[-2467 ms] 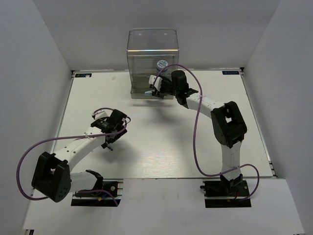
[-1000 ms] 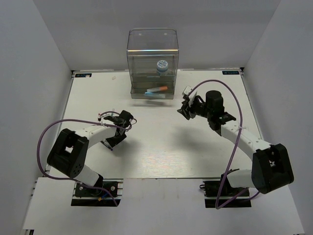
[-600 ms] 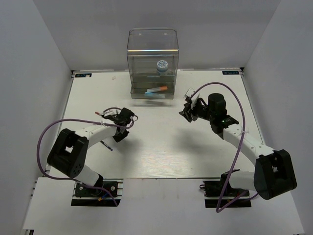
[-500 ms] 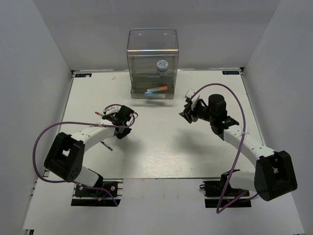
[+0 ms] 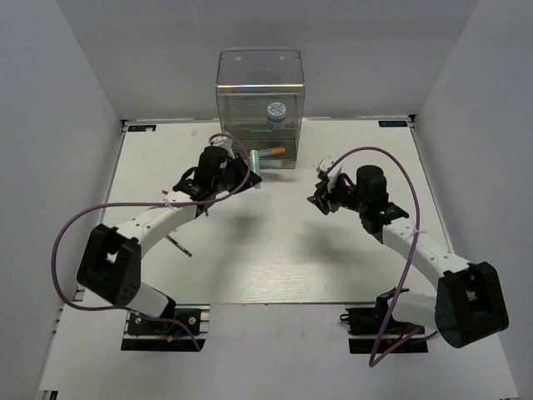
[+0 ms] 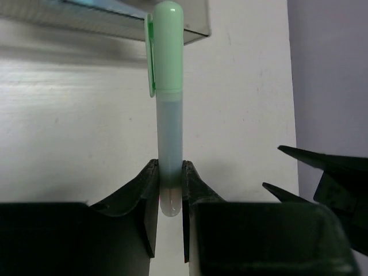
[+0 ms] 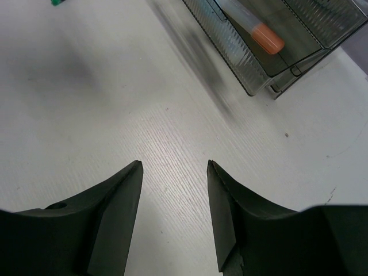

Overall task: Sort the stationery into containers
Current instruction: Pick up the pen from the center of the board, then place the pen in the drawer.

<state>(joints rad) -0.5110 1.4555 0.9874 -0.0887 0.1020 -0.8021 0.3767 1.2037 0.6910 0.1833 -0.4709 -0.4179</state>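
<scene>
The left gripper (image 6: 171, 172) is clamped on a green-capped pen (image 6: 168, 86). Its cap sits by the open drawer's (image 7: 230, 46) front edge, maybe touching. The right gripper (image 7: 172, 172) hangs with its fingers apart over the table (image 7: 86, 86), near that drawer's corner.

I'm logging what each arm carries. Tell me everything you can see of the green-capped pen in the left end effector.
The pen has a mint-green rounded cap with a clip, a translucent pale grey-blue barrel and a clear tail. It looks plastic. The left end effector is shut on it near the tail. The cap points at the clear drawer, overlapping its edge in the wrist view.
</scene>
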